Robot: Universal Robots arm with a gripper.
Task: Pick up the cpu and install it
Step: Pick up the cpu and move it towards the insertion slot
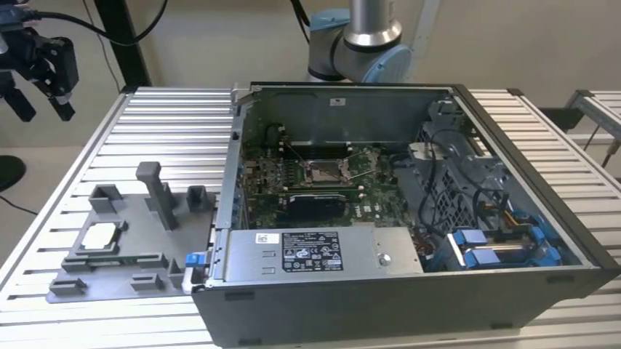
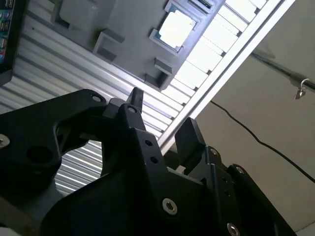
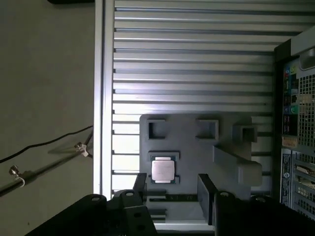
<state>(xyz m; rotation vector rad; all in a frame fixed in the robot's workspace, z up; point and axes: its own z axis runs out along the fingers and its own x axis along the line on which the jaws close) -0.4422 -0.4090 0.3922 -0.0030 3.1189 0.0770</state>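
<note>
Pincer (image 3: 172, 189) open, empty; cpu (image 3: 163, 170) rests in its grey tray (image 3: 189, 147); exterior view shows the motherboard socket (image 1: 323, 172).

Cpu (image 3: 163, 170): pale silver-white metal top, smooth, satin sheen.
Fixture tray (image 1: 145, 243): grey plastic, matt, even tone.
Table (image 1: 165, 123): ribbed aluminium slats, brushed, catching the light.
Computer case (image 1: 388, 309): dark grey painted sheet metal, matt.
Silver box (image 1: 388, 251): bare metal, dull sheen. Its label (image 1: 310, 253) looks like paper.
Board (image 1: 291, 174): green, slight gloss.
Gripper (image 3: 172, 189): black, matt; cannot tell whether metal or plastic. Bright metal screw heads.
Arm (image 1: 374, 22): polished silver tube, smooth pale blue joint cap.
</note>
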